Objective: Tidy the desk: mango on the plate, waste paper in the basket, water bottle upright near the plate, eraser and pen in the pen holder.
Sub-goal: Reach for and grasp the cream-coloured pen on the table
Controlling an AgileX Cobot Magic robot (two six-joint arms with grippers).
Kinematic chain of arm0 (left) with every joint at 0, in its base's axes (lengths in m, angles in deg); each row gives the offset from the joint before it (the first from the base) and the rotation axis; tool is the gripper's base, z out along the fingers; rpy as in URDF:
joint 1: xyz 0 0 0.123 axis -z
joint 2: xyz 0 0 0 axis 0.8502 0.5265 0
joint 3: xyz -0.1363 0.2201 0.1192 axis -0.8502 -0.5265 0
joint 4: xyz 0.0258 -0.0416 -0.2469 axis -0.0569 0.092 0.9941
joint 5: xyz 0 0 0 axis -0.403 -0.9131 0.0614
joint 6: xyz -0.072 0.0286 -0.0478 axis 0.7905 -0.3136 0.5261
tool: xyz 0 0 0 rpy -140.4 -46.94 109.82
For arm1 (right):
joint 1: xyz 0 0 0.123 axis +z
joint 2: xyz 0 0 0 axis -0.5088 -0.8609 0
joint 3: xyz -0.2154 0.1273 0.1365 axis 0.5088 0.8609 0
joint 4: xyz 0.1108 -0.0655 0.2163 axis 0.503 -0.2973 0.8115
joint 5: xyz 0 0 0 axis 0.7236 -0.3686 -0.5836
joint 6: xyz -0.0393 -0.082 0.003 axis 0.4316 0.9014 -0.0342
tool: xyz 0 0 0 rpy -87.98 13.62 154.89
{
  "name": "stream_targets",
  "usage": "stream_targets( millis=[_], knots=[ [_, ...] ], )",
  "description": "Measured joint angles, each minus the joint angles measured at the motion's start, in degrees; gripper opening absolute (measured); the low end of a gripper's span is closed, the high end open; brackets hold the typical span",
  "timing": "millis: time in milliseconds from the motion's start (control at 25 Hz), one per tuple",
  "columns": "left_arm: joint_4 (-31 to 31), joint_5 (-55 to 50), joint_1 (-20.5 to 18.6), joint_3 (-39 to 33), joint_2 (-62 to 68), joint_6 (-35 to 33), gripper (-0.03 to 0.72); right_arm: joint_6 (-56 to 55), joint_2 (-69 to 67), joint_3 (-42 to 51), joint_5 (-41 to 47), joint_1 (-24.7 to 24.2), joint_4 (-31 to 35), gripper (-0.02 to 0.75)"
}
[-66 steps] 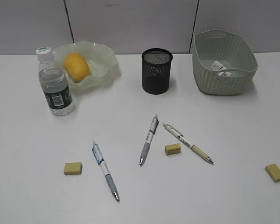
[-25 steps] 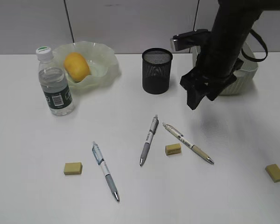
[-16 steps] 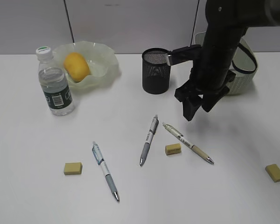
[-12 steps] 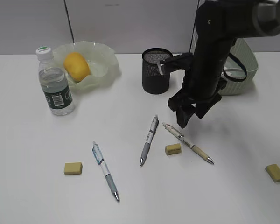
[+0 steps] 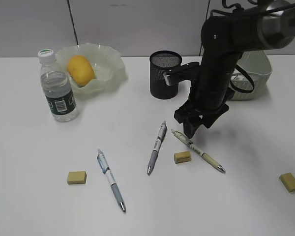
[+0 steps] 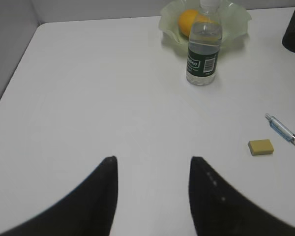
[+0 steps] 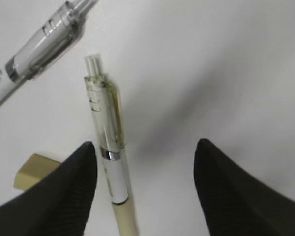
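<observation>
1. At the far left of the plain white desk [image 5: 34, 147], the small clear plastic water bottle with the dark green label [image 5: 57, 88] stood upright just beside the translucent pale green wavy-rimmed plate [image 5: 113, 64], and the smooth yellow-orange mango [image 5: 80, 70] lay in that plate; neither had moved across the earlier frames, so those two jobs looked done.
2. The left gripper [image 6: 152, 169] hung over bare desk, its jaws spread and empty, with a tan block eraser [image 6: 261, 146] well off to its right.
3. Nearer the front, a blue-and-white pen [image 5: 110, 179] and a grey-barrelled pen [image 5: 156, 147] lay loose where they had been, apart from the black metal mesh pen holder [image 5: 164, 74].
4. The change was in the middle: the right arm, absent at first and then high beside the pale green woven plastic basket [image 5: 258, 69], had swung leftward and down, so that the right gripper [image 5: 191, 129] now hovered at the clicker end of the cream-and-clear pen [image 7: 110, 162], which had not moved.
5. Its jaws were released and empty, straddling the barrel, with a second tan eraser [image 5: 182, 157] just beside the pen; a pen pick-up seemed imminent.
6. The waste paper could not be seen now, the arm covering much of the basket.
</observation>
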Motion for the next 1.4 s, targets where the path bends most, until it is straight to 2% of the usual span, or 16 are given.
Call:
stream_targets(
  millis=[440,1000,1120,1280,1400],
  knots=[
    [0.00,0.00,0.00,0.00,0.00,0.00,0.362,0.00,-1.15,2.14,-1.08,0.69,1.11,0.494],
    [-0.11,0.00,0.00,0.00,0.00,0.00,0.362,0.00,-2.54,2.99,-2.41,2.00,-2.85,0.489],
    [-0.11,0.00,0.00,0.00,0.00,0.00,0.362,0.00,-2.58,2.99,-1.88,2.00,-3.51,0.410],
    [-0.11,0.00,0.00,0.00,0.00,0.00,0.362,0.00,-2.58,2.99,-0.68,2.00,-3.51,0.133],
    [-0.11,0.00,0.00,0.00,0.00,0.00,0.362,0.00,-2.58,2.99,-0.12,2.00,-3.51,0.123]
  ],
)
